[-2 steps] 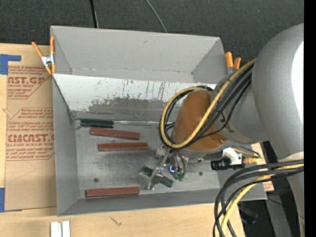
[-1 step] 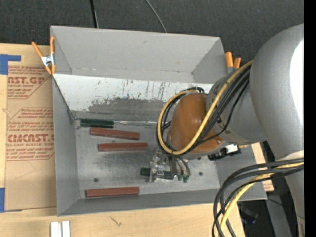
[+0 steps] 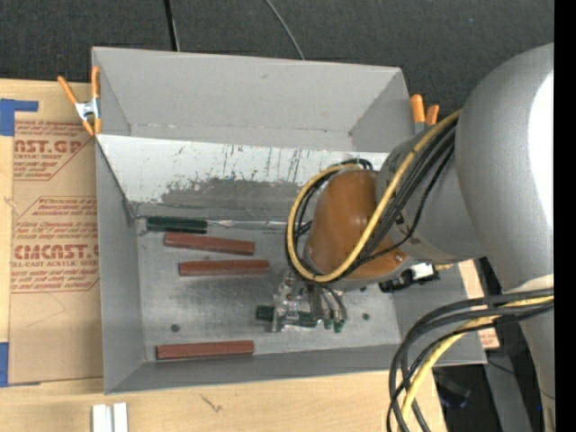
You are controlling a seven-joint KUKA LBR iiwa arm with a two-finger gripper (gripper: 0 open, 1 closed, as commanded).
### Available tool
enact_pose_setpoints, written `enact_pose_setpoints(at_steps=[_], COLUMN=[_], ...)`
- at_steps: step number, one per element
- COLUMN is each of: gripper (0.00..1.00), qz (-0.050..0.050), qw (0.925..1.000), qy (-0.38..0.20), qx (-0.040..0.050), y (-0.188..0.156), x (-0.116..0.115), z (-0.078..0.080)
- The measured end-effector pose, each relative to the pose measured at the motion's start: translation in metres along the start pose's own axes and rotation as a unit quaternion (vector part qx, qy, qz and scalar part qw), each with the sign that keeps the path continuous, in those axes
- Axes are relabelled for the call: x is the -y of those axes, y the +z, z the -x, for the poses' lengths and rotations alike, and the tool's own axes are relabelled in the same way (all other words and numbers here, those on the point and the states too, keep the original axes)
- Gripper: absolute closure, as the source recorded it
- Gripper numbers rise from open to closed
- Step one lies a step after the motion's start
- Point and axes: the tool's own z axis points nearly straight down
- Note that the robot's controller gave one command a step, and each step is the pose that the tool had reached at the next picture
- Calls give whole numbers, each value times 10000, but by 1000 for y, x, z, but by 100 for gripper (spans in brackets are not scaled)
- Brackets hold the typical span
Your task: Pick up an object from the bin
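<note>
- Grey metal bin (image 3: 117, 241) is sitting on a pale bench (image 3: 270, 408), and its scratched floor is carrying only a few long things, lying well apart
- End effector (image 3: 304, 313) is hanging low over the front right of the floor; I cannot tell whether it is spread or pressed together, because the orange cover (image 3: 342, 223) and looping cables (image 3: 295, 232) are crowding above it
- Nearest clear candidate, a brown bar (image 3: 223, 266), is lying flat up and to the left of the end effector, apart from it; a second brown bar (image 3: 209, 244) is lying just behind that one, a third brown bar (image 3: 204, 350) is hugging the front wall, and a dark green bar (image 3: 177, 224) is resting at the foot of the back wall
- A small dark green bit (image 3: 264, 313) is showing just beside the end effector's left side; it is too small to say whether it is loose or part of the robot
- Risks, as I am judging them: closing here may be catching bare metal, pressing lower may be scraping the floor, and a flat bar pinched off-centre may be swinging or slipping out
</note>
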Motion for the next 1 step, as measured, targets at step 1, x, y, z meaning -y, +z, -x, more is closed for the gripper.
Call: enact_pose_setpoints(at_steps=[1], gripper=[100], qz=[-1], qw=[10000], qy=[1], qx=[-26], y=[-3], x=[0], z=[-1])
